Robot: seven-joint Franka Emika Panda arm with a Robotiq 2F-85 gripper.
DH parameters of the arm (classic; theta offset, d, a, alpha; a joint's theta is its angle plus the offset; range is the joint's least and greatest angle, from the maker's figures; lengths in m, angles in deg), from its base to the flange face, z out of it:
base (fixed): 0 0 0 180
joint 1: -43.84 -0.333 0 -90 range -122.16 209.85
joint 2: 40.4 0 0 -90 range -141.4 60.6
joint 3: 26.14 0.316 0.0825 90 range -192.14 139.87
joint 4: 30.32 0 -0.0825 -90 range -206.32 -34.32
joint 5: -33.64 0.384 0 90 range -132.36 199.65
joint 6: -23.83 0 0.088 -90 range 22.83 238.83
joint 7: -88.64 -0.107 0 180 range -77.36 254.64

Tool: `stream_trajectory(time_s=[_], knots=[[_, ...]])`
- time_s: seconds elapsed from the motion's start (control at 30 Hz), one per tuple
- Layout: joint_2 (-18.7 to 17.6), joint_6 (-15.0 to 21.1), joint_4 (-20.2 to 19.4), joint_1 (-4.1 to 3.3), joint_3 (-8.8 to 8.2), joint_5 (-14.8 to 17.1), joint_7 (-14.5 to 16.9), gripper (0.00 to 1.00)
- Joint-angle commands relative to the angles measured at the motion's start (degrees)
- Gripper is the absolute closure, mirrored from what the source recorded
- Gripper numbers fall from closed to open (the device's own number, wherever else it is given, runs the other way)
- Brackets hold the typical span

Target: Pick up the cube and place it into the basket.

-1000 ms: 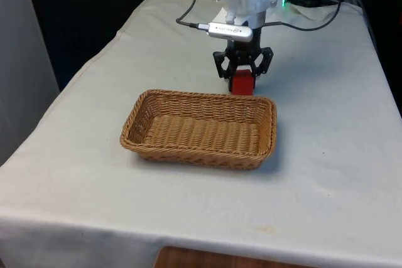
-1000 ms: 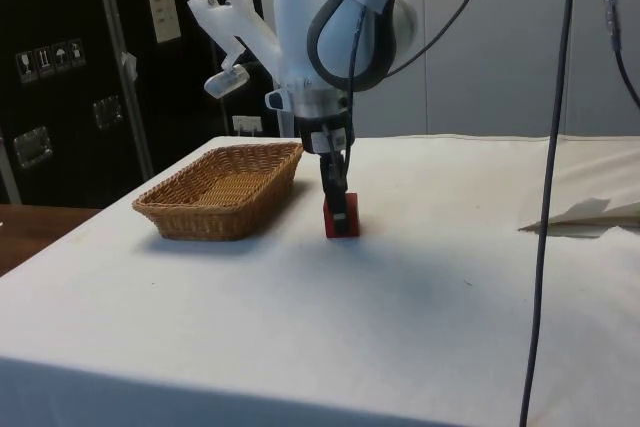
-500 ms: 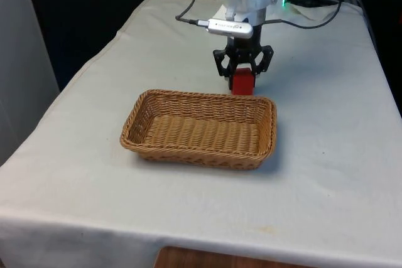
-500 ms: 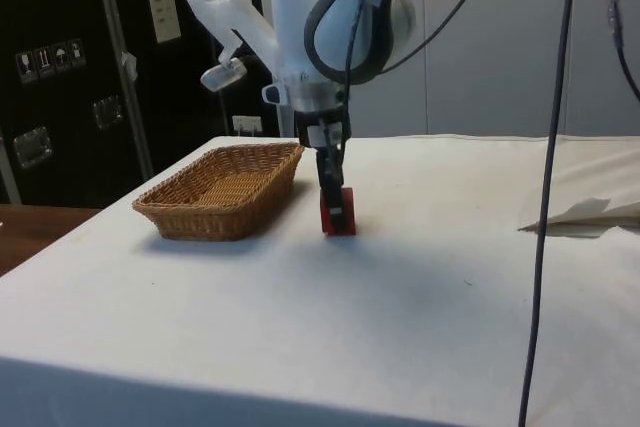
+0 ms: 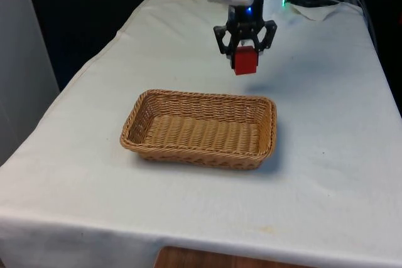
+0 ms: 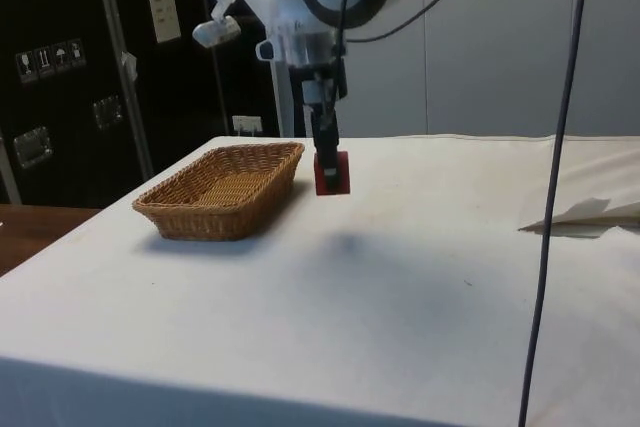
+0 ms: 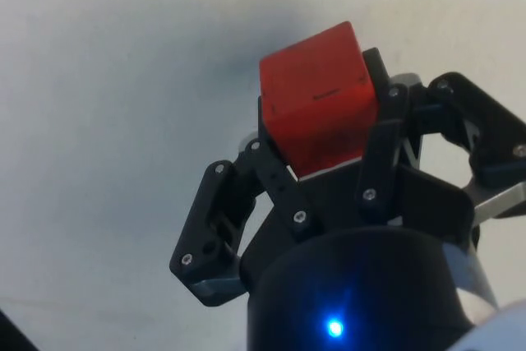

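One red cube (image 5: 245, 61) clamped in the gripper (image 5: 245, 47), above the cloth beyond the basket (image 5: 200, 128)

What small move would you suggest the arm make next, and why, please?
Probably carry the red cube sideways until it hangs over the basket. The tool grips the cube clear above the cloth, yet beside the basket's far rim, not above its empty inside.

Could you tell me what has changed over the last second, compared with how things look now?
The gripper has closed on the red cube and lifted it off the white cloth; it now hangs in the air beyond the basket. The basket has not moved and holds nothing.
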Motion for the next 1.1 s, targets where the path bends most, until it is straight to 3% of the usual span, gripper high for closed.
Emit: stream_trajectory(time_s=[0.0, 0.43, 0.93, 1.07], knots=[[0.97, -0.92, -0.11, -0.11, -0.29, -0.86, -0.40, 0.99], [6.93, -6.53, -0.06, 0.06, -0.46, -1.49, -0.11, 0.99], [7.33, -7.16, 0.17, 0.00, -0.29, -0.92, 0.06, 0.99], [8.88, -9.34, 0.86, 0.29, -0.80, -1.32, -0.17, 0.99]])
